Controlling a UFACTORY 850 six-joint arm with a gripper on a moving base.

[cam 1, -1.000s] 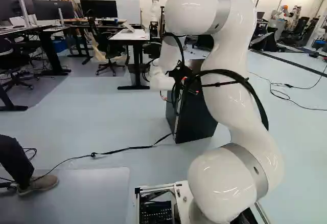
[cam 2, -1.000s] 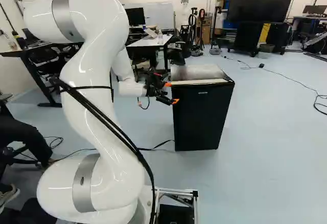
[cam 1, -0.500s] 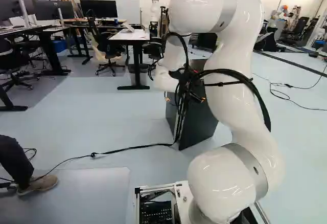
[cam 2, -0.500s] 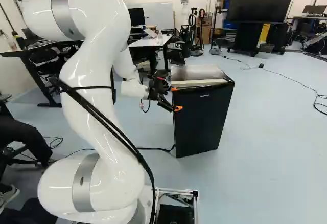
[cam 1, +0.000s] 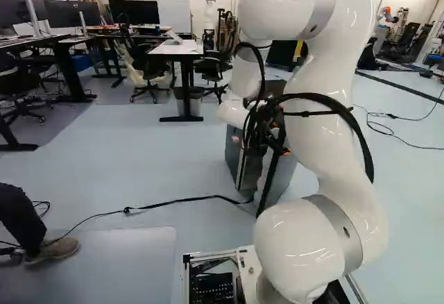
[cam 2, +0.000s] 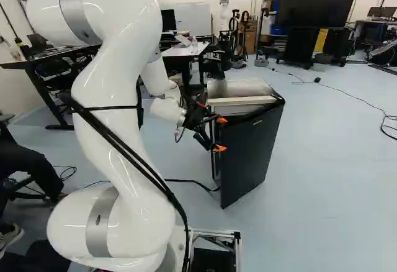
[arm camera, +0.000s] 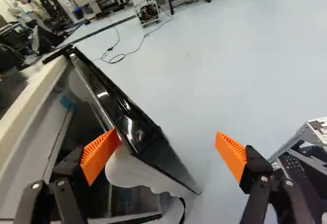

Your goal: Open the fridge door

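In the right base view my gripper (cam 2: 221,134) is at the free edge of the black fridge door (cam 2: 249,154), which stands partly swung out from the fridge (cam 2: 239,89). A gap shows between door and body. The wrist view has the gripper (arm camera: 166,138) with its two fingers wide apart. One orange pad (arm camera: 99,155) rests against the inner side of the door (arm camera: 120,106) near its edge; the other pad (arm camera: 232,155) stands off beyond the door's outer face, over floor. Part of the pale door lining and the dark interior show beside the first finger.
A black cable (cam 1: 166,202) runs over the floor to the fridge. Behind the fridge stand a white table (cam 1: 177,48) and chairs. A person's leg and shoe (cam 1: 54,248) are at the left of the left base view. Another robot (arm camera: 145,4) stands far off.
The fridge door has swung from closed to partly open, its free edge coming toward the base. My arm has drawn the gripper back and rightward with that edge. The base has not moved.
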